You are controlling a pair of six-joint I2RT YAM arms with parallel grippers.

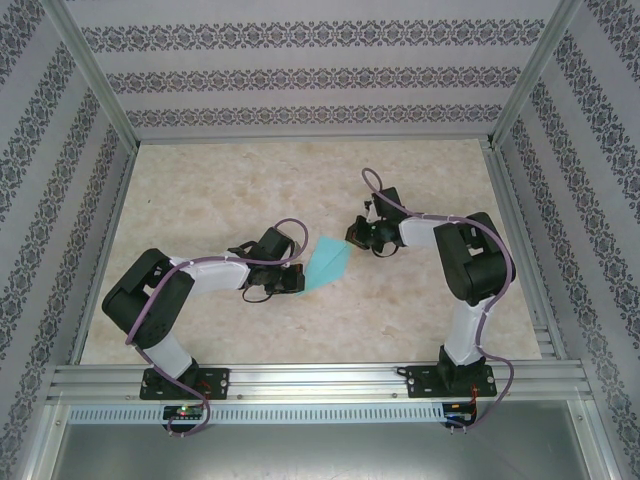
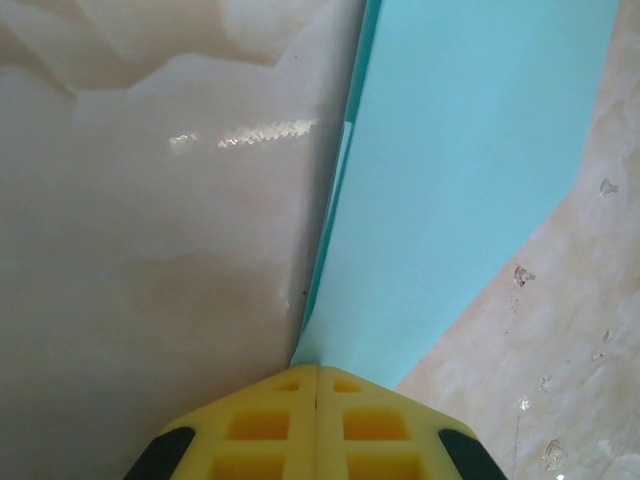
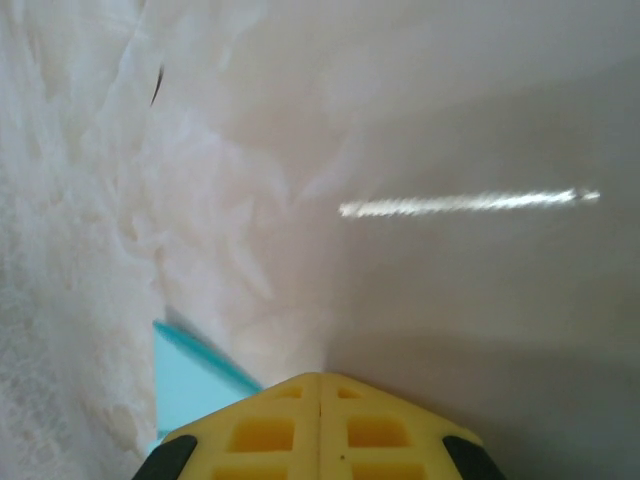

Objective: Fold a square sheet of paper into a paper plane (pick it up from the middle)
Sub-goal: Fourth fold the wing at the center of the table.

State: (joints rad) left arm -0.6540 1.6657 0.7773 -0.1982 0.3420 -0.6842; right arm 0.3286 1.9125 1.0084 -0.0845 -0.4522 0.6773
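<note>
The light-blue paper (image 1: 328, 262) lies on the pale marbled table (image 1: 220, 190), in the gap between the 2 claws. It is folded into a tapering shape. Its narrow end sits at the left claw (image 1: 298, 283) and it widens toward the right claw (image 1: 352, 240), so its long axis runs from 1 claw to the other.

From the left wrist, the left claw (image 2: 317, 372) has its yellow fingers (image 2: 270, 425) pressed together, and their tips meet the narrow end of the paper (image 2: 460, 170). A raised fold runs straight ahead along the sheet's left edge. I cannot tell whether any paper is nipped between the pads.

The right claw (image 3: 320, 378) is also closed up tight and grips nothing. A corner of the paper (image 3: 190, 385) lies just beside it, on its left.

Both arms are bent at the elbow. Their forearms reach inward toward each other and the wrists are low over the table.
</note>
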